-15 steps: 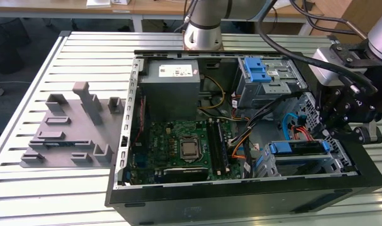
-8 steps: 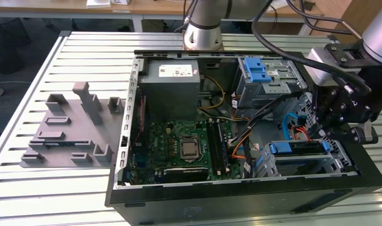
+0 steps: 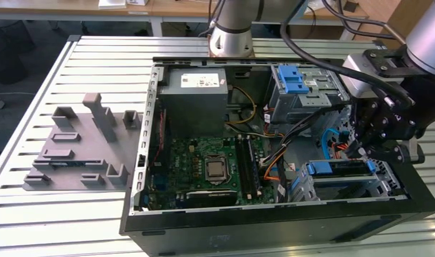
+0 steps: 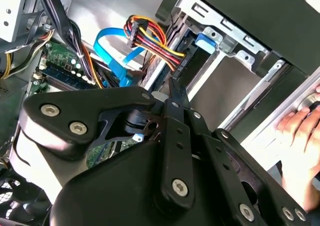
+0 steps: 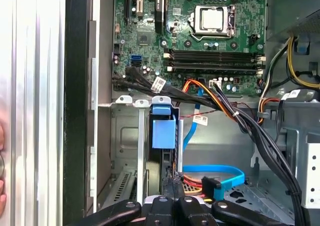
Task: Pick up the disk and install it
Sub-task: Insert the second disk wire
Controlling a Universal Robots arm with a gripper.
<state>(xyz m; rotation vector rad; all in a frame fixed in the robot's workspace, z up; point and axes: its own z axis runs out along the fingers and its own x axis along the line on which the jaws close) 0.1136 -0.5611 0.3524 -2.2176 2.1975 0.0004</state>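
The disk (image 3: 337,168), edged by its blue carrier, sits in the lower drive bay at the front corner of the open computer case (image 3: 275,222), on the exterior view's right. In the first wrist view the disk (image 5: 163,131) stands edge-on in the metal bay, blue tab outward. My gripper (image 3: 360,152) hangs just above that bay. Its fingertips (image 5: 173,183) are pressed together, shut with nothing between them, at the disk's near end. In the second wrist view the gripper (image 4: 175,90) points into the bay, below the disk's blue tab (image 4: 206,39).
Orange, red and blue cables (image 5: 210,178) run right beside the bay. A second blue carrier (image 3: 292,80) sits in the upper drive cage. A person's hand (image 4: 300,131) rests on the table outside the case wall. A grey fixture (image 3: 82,150) lies on the exterior view's left.
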